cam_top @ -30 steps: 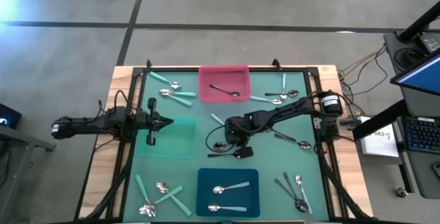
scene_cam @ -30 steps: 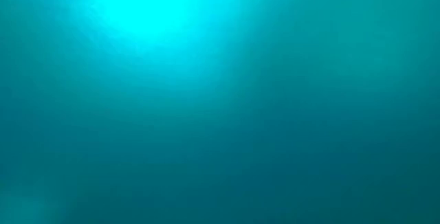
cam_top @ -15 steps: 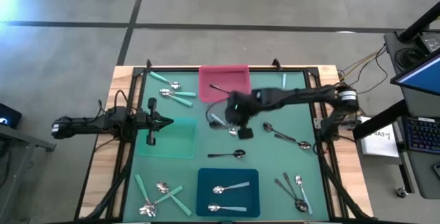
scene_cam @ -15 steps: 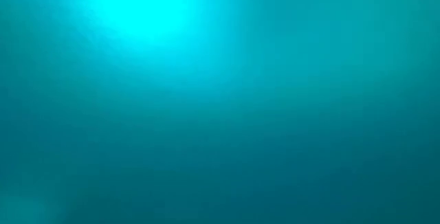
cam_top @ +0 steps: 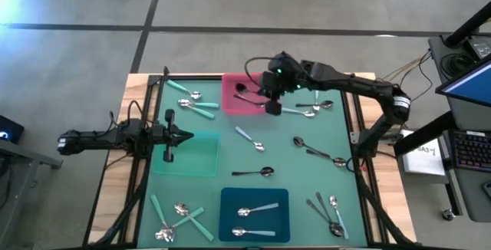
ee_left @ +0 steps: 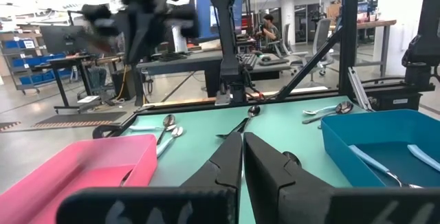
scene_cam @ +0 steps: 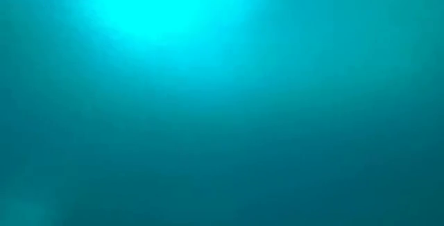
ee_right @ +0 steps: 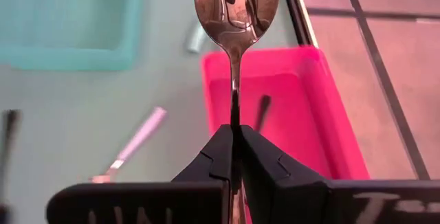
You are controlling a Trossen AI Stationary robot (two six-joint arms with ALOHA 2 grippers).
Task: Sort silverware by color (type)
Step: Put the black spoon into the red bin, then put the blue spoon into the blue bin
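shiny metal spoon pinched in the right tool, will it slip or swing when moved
The shiny metal spoon is probably stiff: its thin handle stands straight up from the right tool, bowl uppermost. The polished surface looks slippery, and the fingers pinch only a narrow handle, so it may pivot or slide. It appears light, over the pink square tray.

The right tool (ee_right: 234, 148) — gripping a dark spoon (ee_right: 236, 18) — has swung from mid-table to above the pink tray (cam_top: 234, 100).
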